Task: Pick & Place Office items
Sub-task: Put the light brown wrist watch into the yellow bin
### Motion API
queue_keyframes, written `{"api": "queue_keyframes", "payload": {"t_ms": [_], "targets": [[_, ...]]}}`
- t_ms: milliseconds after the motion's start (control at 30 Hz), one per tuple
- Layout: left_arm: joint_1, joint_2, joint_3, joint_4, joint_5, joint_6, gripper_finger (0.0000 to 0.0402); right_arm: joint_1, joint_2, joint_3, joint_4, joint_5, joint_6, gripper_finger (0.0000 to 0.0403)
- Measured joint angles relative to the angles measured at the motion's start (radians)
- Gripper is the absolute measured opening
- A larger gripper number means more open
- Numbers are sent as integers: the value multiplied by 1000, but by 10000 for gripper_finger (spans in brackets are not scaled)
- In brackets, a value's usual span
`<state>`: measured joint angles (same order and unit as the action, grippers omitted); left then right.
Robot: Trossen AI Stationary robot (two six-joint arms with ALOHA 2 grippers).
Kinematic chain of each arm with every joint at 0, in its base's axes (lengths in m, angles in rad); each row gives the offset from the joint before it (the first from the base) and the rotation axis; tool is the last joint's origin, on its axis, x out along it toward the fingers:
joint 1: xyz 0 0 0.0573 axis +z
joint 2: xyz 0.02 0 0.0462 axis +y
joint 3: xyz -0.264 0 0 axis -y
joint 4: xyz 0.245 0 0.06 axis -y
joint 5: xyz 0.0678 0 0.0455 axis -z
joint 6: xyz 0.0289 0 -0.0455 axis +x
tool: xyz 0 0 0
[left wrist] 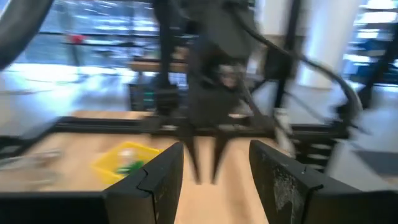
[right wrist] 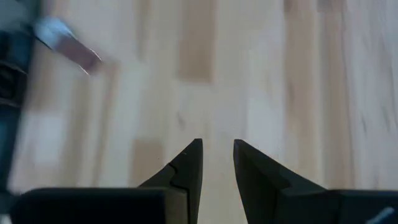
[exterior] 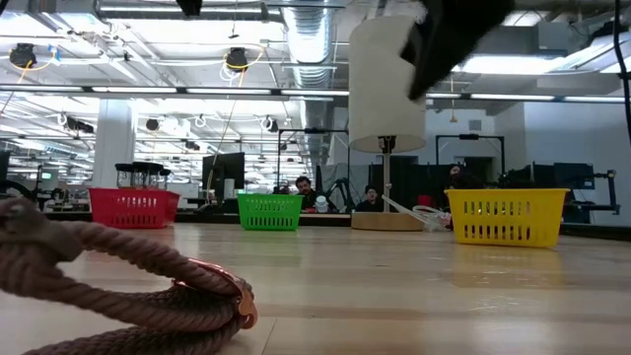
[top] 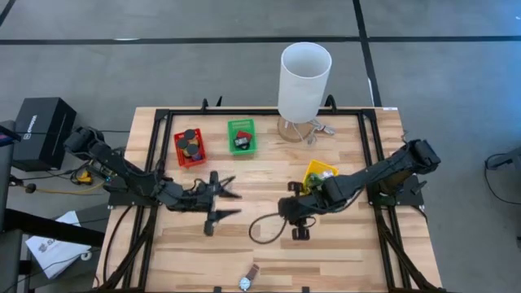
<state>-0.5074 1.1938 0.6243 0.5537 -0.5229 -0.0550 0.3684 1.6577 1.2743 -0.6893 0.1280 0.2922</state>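
One office item lies loose, a wristwatch [top: 248,278] at the table's near edge. Its brown strap fills the low view's left foreground [exterior: 108,286] and shows in the right wrist view [right wrist: 68,46]. My left gripper [top: 228,203] hangs open above the table's middle left, pointing level toward the right arm, with nothing between its fingers [left wrist: 214,165]. My right gripper [top: 299,233] slants down over bare wood right of centre. Its fingers [right wrist: 216,152] stand a little apart with nothing between them. Other items lie in the bins.
At the back left stand a red bin [top: 190,148] with dark cylinders and a green bin [top: 241,136] with red and black pieces. A yellow bin [top: 319,173] lies partly under the right arm. A tall white cylinder [top: 305,77] stands at the far edge. Bare wood lies between the grippers and the watch.
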Motion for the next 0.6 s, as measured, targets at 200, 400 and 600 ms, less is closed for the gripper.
{"api": "queue_keyframes", "payload": {"t_ms": [200, 400, 600], "targets": [[-63, 0, 0, -25, 104, -10, 176, 62, 0, 0, 255, 0, -115, 82], [-114, 0, 0, -64, 106, -10, 176, 136, 17, 1, 421, 0, -193, 82], [-134, 0, 0, -64, 106, -10, 176, 162, 107, 1, 539, 0, -284, 82]]}}
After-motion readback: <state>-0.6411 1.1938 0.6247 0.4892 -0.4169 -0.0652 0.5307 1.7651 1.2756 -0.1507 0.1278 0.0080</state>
